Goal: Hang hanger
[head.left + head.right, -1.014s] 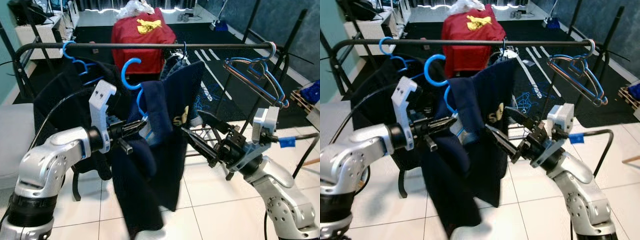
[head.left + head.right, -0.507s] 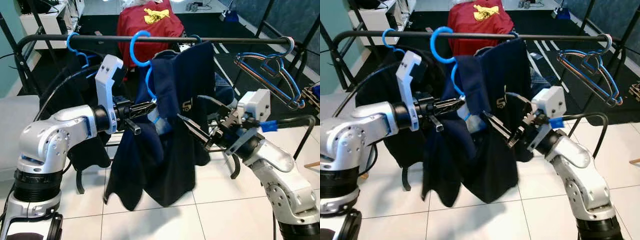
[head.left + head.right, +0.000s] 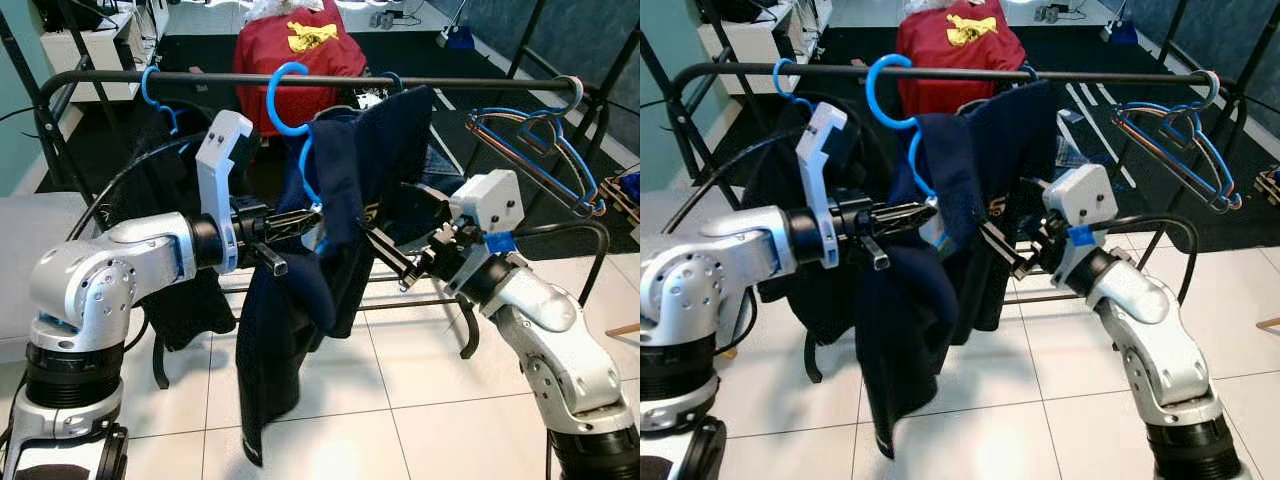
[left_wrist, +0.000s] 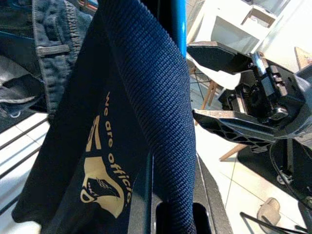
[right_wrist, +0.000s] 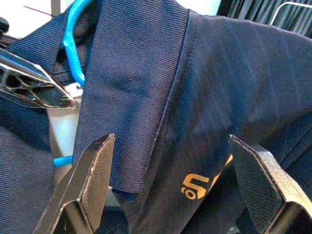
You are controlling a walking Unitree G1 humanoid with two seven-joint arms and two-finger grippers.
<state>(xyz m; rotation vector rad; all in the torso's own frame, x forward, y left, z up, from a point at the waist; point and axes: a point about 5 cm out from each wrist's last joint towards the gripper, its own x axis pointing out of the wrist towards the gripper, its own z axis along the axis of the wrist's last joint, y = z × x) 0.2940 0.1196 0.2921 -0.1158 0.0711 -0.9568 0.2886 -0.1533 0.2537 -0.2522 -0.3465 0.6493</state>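
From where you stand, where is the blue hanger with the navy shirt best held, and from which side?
Probably the blue hanger by its bare neck under the hook, from the robot's left, where the left hand is; navy shirt covers the rest.

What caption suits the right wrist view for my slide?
Open right gripper faces a navy shirt on a blue hanger.

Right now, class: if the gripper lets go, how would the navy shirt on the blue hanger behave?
Probably floppy: the navy shirt hangs in loose folds. It may slide off, since it drapes unevenly over the blue hanger. Likely light: the left gripper holds it alone.
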